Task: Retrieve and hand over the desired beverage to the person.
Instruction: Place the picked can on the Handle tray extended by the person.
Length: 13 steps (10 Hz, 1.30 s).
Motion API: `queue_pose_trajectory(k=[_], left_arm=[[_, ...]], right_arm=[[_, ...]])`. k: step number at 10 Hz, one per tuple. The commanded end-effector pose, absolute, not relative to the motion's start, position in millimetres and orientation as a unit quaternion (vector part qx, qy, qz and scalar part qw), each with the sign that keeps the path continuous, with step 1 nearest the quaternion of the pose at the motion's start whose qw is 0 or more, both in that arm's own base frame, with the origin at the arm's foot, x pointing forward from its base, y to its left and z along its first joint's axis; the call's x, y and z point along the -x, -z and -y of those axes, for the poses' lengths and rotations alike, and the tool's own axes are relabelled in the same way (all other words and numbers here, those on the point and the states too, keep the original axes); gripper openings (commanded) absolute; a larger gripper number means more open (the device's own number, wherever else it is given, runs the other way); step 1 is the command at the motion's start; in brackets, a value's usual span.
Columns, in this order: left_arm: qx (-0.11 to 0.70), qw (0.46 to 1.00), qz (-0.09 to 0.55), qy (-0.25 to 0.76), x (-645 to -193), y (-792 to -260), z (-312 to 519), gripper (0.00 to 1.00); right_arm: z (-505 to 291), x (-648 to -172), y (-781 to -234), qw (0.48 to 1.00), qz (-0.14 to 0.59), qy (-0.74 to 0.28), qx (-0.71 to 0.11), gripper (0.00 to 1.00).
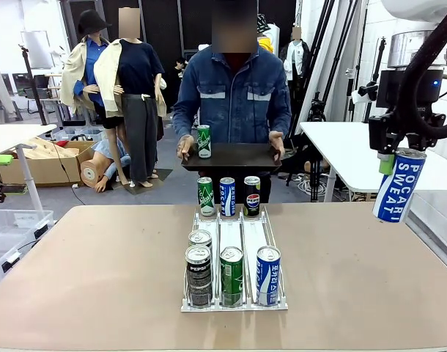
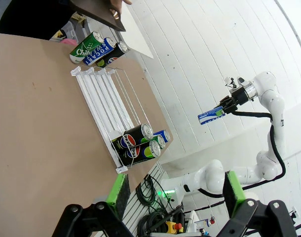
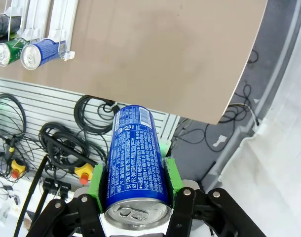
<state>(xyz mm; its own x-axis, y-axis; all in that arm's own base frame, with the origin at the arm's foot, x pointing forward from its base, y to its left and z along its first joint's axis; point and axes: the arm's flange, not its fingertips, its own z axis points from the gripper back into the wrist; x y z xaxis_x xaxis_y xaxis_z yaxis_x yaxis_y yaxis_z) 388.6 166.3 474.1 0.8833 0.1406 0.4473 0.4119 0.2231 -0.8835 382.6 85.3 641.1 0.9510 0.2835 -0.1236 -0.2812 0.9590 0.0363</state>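
Observation:
My right gripper (image 1: 388, 160) is shut on a blue Pocari Sweat can (image 1: 396, 185), held high off the table's right edge and tilted. In the right wrist view the can (image 3: 135, 158) sits between the green pads (image 3: 97, 180), top end towards the camera. The person (image 1: 234, 95) stands at the far side holding a dark tray (image 1: 242, 156) with a green can (image 1: 204, 141) on it. My left gripper (image 2: 175, 197) is open, with nothing between its fingers, out at the table's left end. From there the right arm's blue can (image 2: 211, 115) shows far off.
A clear rack (image 1: 234, 304) stands mid-table with Pepsi (image 1: 198, 275), green (image 1: 231, 275) and blue (image 1: 267, 275) cans at its near end. Three more cans (image 1: 228, 196) stand at its far end. A white side table (image 1: 348, 147) lies to the right.

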Motion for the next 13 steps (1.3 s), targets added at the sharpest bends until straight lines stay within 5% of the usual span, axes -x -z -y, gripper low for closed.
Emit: queue_pose_trajectory(k=[1, 13], left_arm=[[0.617, 0.748, 0.227, 0.091, -386.9, -475.3, -167.2, 1.00], [0.617, 0.748, 0.227, 0.091, -386.9, -475.3, -167.2, 1.00]], right_arm=[[-84.1, -378.5, -639.5, 0.988, -0.063, -0.140, -0.009, 0.20], [-84.1, -378.5, -639.5, 0.988, -0.063, -0.140, -0.009, 0.20]])
